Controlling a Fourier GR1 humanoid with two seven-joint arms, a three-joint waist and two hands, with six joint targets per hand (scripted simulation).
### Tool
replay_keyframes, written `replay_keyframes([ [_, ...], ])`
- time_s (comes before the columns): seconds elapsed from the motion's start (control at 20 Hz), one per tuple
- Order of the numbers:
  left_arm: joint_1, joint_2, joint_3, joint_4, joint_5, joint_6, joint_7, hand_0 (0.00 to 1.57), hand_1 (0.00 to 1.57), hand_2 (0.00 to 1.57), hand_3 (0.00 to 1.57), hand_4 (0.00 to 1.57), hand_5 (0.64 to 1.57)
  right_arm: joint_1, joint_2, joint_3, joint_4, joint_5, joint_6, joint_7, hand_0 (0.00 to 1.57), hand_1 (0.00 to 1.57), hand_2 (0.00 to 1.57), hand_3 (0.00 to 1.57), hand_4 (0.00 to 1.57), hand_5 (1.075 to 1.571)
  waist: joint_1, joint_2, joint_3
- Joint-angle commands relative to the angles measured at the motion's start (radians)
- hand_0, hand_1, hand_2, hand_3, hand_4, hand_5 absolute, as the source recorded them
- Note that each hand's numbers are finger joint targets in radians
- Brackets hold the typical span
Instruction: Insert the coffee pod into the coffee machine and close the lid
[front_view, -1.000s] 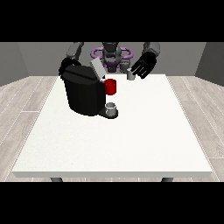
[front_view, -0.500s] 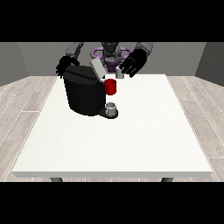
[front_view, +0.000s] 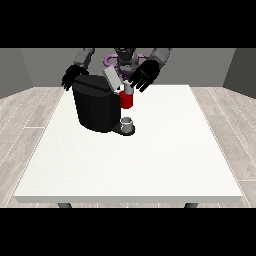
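Nearest to us we see the big white worktop (front_view: 150, 165). It is flat and smooth, with straight edges, and it stands on a floor (front_view: 25, 120) of pale grey planks.

Farther back, on the worktop's left part, sits the coffee machine (front_view: 97, 107). It is black, round-sided and chunky, like a fat drum. At its foot a small grey cup (front_view: 128, 123) stands on the machine's dark base. We cannot tell if anything is in the cup.

Just above the cup, at the machine's front, there is a red round part (front_view: 127, 100) with a pale grey piece on top of it. The pale grey piece is the coffee pod.

On top of the machine the lid (front_view: 111, 79) is a flat grey flap. It is tilted up, so the machine is open.

Behind that, the robot hand at the view's right (front_view: 144, 76) is black, with its fingers spread wide and holding the pale grey coffee pod. It hangs just beside the lid, above the red part.

The robot hand at the view's left (front_view: 72, 79) is black too. It is behind the machine's far left edge, and its fingers point down, relaxed, around nothing.
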Motion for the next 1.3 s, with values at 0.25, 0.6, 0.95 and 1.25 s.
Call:
replay_keyframes([
  [0.25,0.0,0.0,0.001,0.013,-0.013,-0.012,-0.018,1.27,1.27,1.3,1.22,0.51,1.571,0.018,0.007,-0.016,0.003,-0.008,-0.006,-0.037,0.0,0.0,0.0,0.0,0.51,1.571,0.004,0.023,0.0],
  [0.6,0.016,-0.054,-0.023,0.007,-0.024,-0.034,0.0,1.18,1.18,1.26,1.19,0.5,1.571,0.001,-0.035,-0.063,0.029,-0.048,0.028,0.0,0.0,0.0,0.0,0.0,0.52,1.571,0.024,-0.02,0.0],
  [0.95,-0.039,-0.022,-0.001,0.017,-0.032,-0.027,0.005,1.16,1.16,1.24,1.18,0.51,1.571,-0.011,0.015,-0.027,0.022,-0.001,-0.035,-0.021,0.0,0.0,0.0,0.0,0.48,1.571,0.017,0.028,0.0001],
  [1.25,0.014,-0.053,-0.004,0.042,-0.047,0.009,0.011,1.24,1.24,1.28,1.2,0.49,1.571,0.006,-0.03,-0.039,-0.023,-0.035,0.023,0.017,0.0,0.0,0.0,0.0,0.45,1.571,-0.017,0.005,-0.0003],
])
